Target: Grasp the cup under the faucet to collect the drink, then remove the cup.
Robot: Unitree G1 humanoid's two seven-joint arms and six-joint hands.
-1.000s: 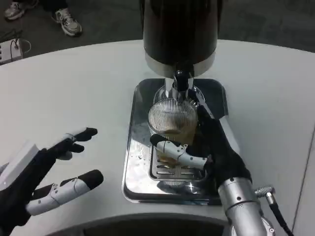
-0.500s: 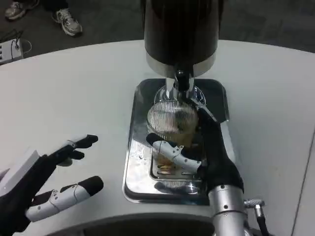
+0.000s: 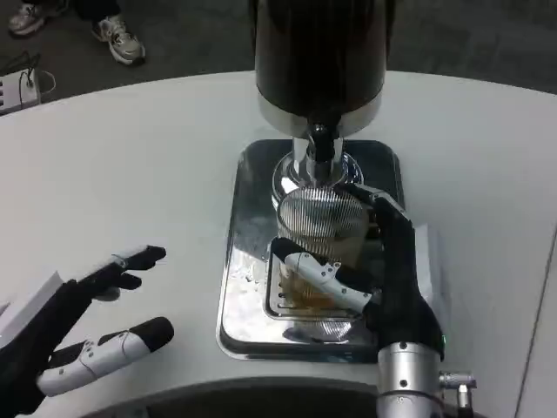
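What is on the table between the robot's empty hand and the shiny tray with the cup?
Nothing. In the head view, only bare white table lies between the left hand and the tray, where the right hand holds the cup.

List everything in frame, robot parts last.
dispenser: 1, black with silver base, back centre of table
faucet: 1, black and silver, above cup
cup: 1, clear ribbed, brownish drink inside, on tray under faucet
tray: 1, shiny metal, below dispenser
table: 1, white
power strip: 1, white, floor top left
shoes: 2, grey-white, floor top left
left hand: 1, holds nothing, fingers apart, lower left
right hand: 1, grips cup
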